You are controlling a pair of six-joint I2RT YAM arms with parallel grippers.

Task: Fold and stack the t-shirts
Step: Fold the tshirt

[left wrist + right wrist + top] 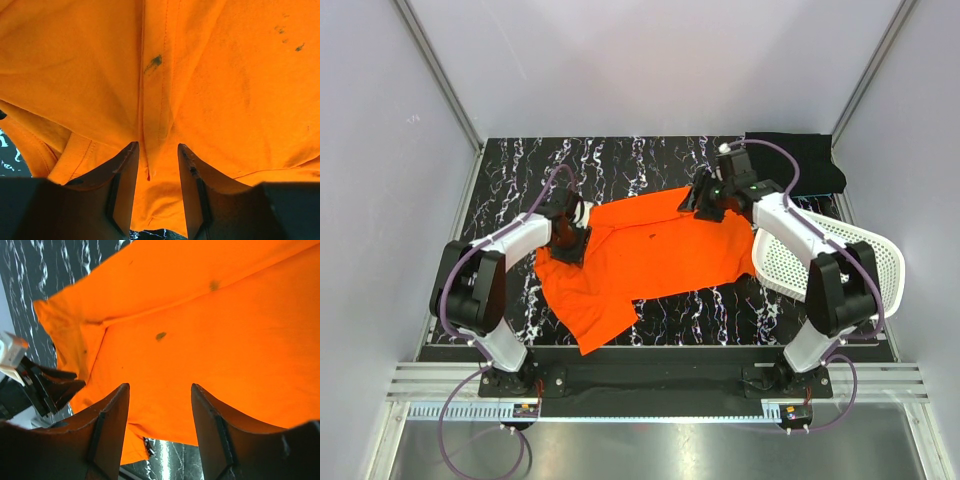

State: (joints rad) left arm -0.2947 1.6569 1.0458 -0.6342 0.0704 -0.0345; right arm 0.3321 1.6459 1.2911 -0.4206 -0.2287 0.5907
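Observation:
The orange t-shirt lies spread and creased on the black marbled table, with one part trailing toward the near edge. My left gripper sits over its left edge. In the left wrist view the left gripper is open, and a raised seam fold of the orange shirt lies between the jaws. My right gripper is over the shirt's back part, right of its middle. It is open in the right wrist view, well above the shirt. The black t-shirt lies folded at the back right.
A white perforated basket stands upright at the right edge, under the right arm. Grey walls enclose the table on three sides. The left gripper also shows at the left of the right wrist view.

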